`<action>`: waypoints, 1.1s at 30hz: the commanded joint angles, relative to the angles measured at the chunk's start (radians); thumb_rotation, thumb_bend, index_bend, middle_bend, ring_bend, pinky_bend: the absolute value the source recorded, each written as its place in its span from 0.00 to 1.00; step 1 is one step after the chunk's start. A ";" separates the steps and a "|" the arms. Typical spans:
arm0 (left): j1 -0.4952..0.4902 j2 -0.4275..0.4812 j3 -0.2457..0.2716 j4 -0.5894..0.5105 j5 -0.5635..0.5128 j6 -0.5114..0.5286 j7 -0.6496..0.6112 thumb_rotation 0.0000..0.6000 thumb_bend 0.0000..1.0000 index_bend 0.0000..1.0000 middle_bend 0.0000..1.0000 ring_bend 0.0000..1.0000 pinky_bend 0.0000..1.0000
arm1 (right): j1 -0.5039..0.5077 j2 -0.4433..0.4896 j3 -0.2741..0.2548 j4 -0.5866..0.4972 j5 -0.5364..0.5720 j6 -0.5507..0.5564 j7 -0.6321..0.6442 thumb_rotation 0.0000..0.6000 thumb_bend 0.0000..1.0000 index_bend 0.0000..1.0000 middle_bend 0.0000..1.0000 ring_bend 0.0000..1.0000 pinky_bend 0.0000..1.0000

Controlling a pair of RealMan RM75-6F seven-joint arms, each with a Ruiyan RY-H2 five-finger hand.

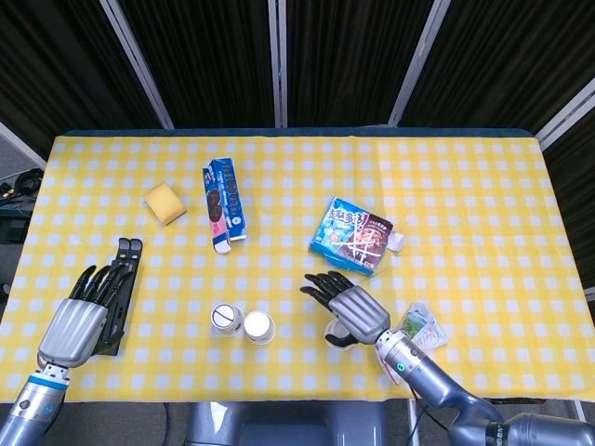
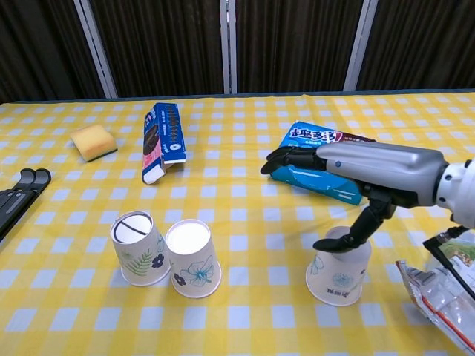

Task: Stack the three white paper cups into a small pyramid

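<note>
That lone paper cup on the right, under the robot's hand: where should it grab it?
Probably round the side wall, coming from above. The lone cup stands upside down, flat base up, so no rim offers itself. The right hand already hovers over it; thumb on one side and fingers on the other would likely suit its tapered wall.

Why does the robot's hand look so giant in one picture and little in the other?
Chest view: the right hand is close to that camera, so it looks big above the cup. Head view: seen from high up, the same hand looks small. Both pictures look sharp.
</note>
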 commanded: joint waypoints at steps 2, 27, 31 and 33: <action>0.002 0.000 -0.003 0.000 0.002 -0.007 0.000 1.00 0.22 0.00 0.00 0.00 0.00 | 0.016 0.001 -0.004 -0.018 0.062 -0.008 -0.048 1.00 0.17 0.15 0.00 0.00 0.00; 0.010 -0.012 -0.024 -0.007 -0.005 -0.042 0.045 1.00 0.22 0.00 0.00 0.00 0.00 | 0.013 0.130 -0.092 -0.202 0.275 0.083 -0.338 1.00 0.16 0.21 0.00 0.00 0.00; 0.012 -0.012 -0.027 -0.008 -0.007 -0.046 0.046 1.00 0.22 0.00 0.00 0.00 0.00 | 0.026 0.115 -0.103 -0.193 0.319 0.078 -0.361 1.00 0.16 0.20 0.00 0.00 0.00; 0.011 -0.012 -0.028 -0.008 -0.008 -0.049 0.047 1.00 0.22 0.00 0.00 0.00 0.00 | 0.032 0.104 -0.105 -0.184 0.332 0.077 -0.362 1.00 0.17 0.21 0.00 0.00 0.00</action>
